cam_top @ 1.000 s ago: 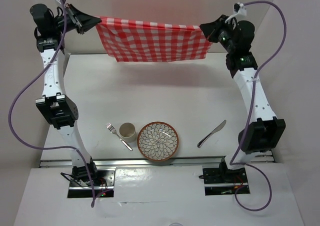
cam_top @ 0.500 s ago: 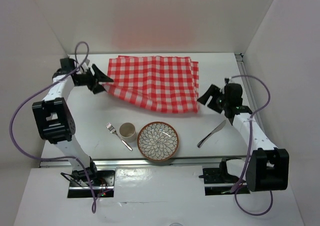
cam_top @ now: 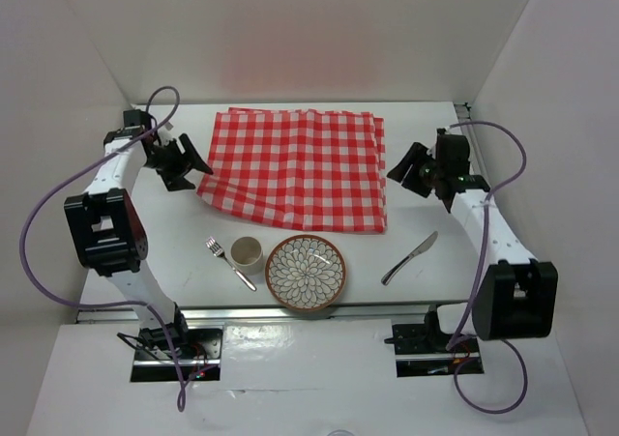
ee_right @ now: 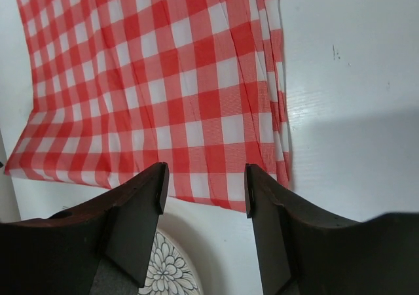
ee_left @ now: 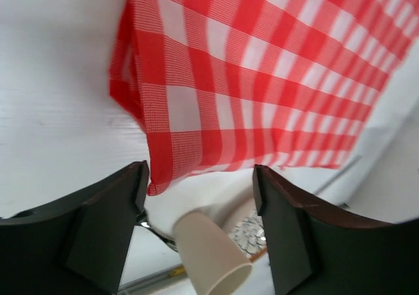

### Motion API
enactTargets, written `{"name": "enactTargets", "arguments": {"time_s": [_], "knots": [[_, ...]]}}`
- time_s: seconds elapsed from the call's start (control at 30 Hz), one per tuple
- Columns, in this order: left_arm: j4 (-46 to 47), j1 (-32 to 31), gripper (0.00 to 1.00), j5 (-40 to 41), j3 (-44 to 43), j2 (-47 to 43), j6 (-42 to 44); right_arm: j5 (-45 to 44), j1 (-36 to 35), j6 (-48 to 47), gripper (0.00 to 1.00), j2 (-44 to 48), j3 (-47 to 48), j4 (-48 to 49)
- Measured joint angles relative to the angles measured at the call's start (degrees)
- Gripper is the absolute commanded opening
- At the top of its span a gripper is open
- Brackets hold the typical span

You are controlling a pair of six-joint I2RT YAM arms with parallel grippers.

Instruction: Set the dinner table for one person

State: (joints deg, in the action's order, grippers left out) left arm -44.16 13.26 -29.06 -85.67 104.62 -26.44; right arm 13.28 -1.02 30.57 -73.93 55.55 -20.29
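The red-and-white checked cloth (cam_top: 300, 165) lies spread flat on the far half of the white dinner table (cam_top: 184, 225). My left gripper (cam_top: 196, 158) hovers just off the cloth's left edge, open and holding nothing. My right gripper (cam_top: 399, 172) sits just off its right edge, also open and empty. In the left wrist view the gripper (ee_left: 200, 171) frames the cloth's near corner (ee_left: 262, 79), with the cup (ee_left: 209, 256) below. In the right wrist view the gripper (ee_right: 204, 171) frames the cloth's near edge (ee_right: 150, 86) and the plate rim (ee_right: 167, 269).
Near the front edge lie a fork (cam_top: 228, 262), a beige cup (cam_top: 246, 252), a flower-patterned plate (cam_top: 306, 272) and a knife (cam_top: 410, 258). A metal rail (cam_top: 290, 310) runs along the front. White walls enclose the back and sides.
The cloth hung stretched in the air between both shut grippers; both arms came down, let go, and the cloth now lies flat. Both grippers have drawn slightly away from its edges.
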Motion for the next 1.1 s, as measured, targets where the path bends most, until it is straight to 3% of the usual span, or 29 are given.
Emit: {"name": "enactTargets", "arguments": {"time_s": [0.13,0.27,0.37,0.53,0.6,0.83,1.1], "knots": [[-1.1,-1.5,0.83,6.6,0.0,0.3,0.5,1.4,0.0,-0.3,0.74,-6.6,0.9,-0.8],[-1.6,-2.1,0.76,13.6,2.8,0.4,-1.6,1.9,-0.1,-1.1,0.75,-11.9,1.0,-3.0],[-2.5,-1.6,0.67,19.5,3.6,-0.1,-4.0,1.5,-0.3,-2.9,0.7,-15.4,1.9,-4.9],[-0.2,-3.0,0.63,25.9,3.0,-4.5,-5.4,0.6,-1.0,-6.2,0.52,-21.1,6.8,-6.7],[0.0,-4.3,0.63,25.9,0.3,-4.4,-5.2,0.1,-1.1,-7.0,0.45,-23.5,10.1,-7.0],[-2.0,-7.3,0.69,24.0,-25.0,12.7,-4.7,-1.6,-1.1,-8.8,0.45,-36.5,31.0,-8.0],[-4.5,-6.6,0.74,18.1,-39.2,28.1,-3.9,-1.3,-1.5,-8.9,0.56,-57.1,54.6,-7.8]]}}
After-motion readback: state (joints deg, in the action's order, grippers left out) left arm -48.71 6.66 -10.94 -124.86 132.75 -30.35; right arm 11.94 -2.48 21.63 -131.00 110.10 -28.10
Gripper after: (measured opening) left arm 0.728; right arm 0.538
